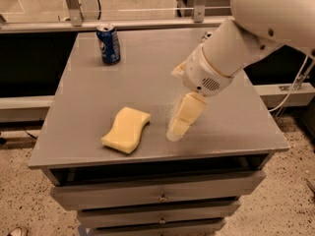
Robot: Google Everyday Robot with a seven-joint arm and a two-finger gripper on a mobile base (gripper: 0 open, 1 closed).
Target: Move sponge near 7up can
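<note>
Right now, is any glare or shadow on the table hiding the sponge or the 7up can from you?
Camera view: warm, even light, with only a faint sheen on the table near the gripper, which hangs low just right of the sponge. Camera view: the sponge is fully lit, with a thin shadow along its near edge. Camera view: the arm, not glare, covers nearly all of the 7up can.

The sponge (126,130) is pale yellow. The tool (178,124), just right of it over the grey worktop (88,97), is pale yellow too. The arm (236,48) is white. The Pepsi can (109,44) is dark blue.
</note>
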